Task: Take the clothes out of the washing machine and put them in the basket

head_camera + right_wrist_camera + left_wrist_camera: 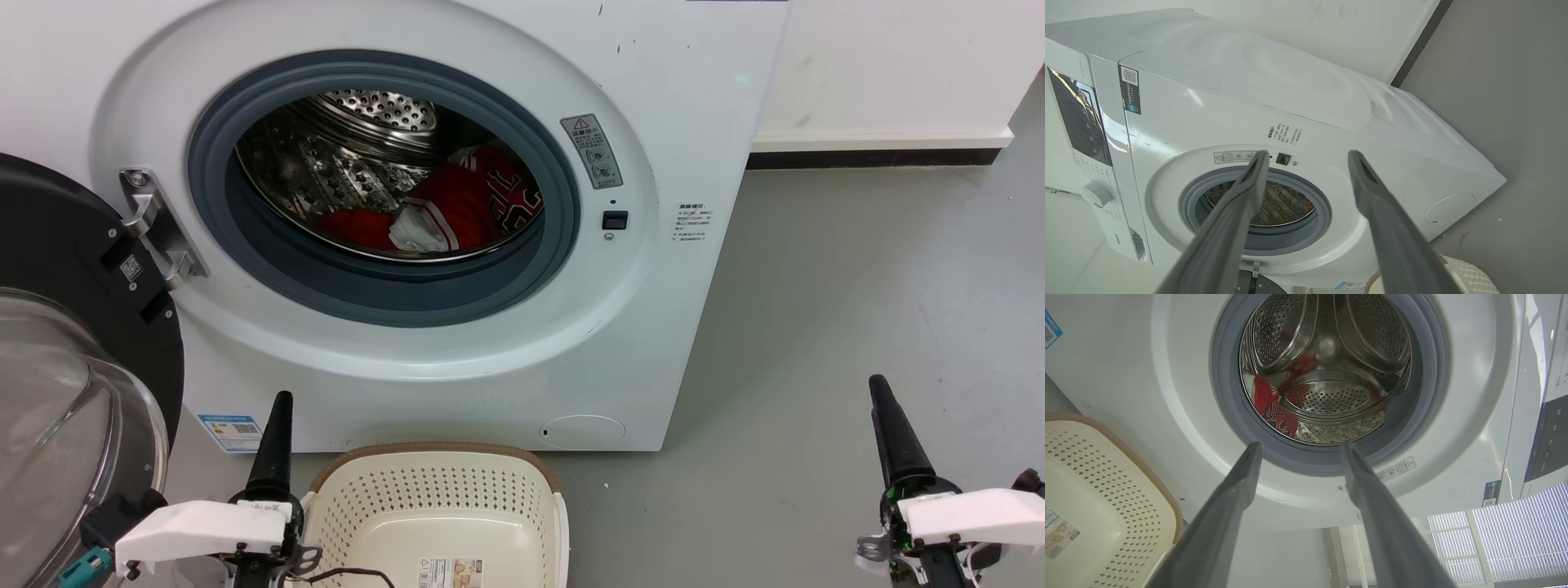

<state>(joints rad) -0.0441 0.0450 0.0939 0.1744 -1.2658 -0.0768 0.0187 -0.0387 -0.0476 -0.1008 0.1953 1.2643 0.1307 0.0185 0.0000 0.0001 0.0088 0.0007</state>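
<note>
The clothes (457,214) are red and white. They lie inside the washing machine (457,367), low in the shiny drum, toward 4 o'clock of the round hole. The door (82,384) hangs open at 9 o'clock. The basket (424,490) sits on the grey floor (816,327) just in front of the machine, at 6 o'clock. The left claw (1301,446) waits at 7 o'clock, its two fingers spread apart. The right claw (1308,154) waits at 4 o'clock, spread apart too.
</note>
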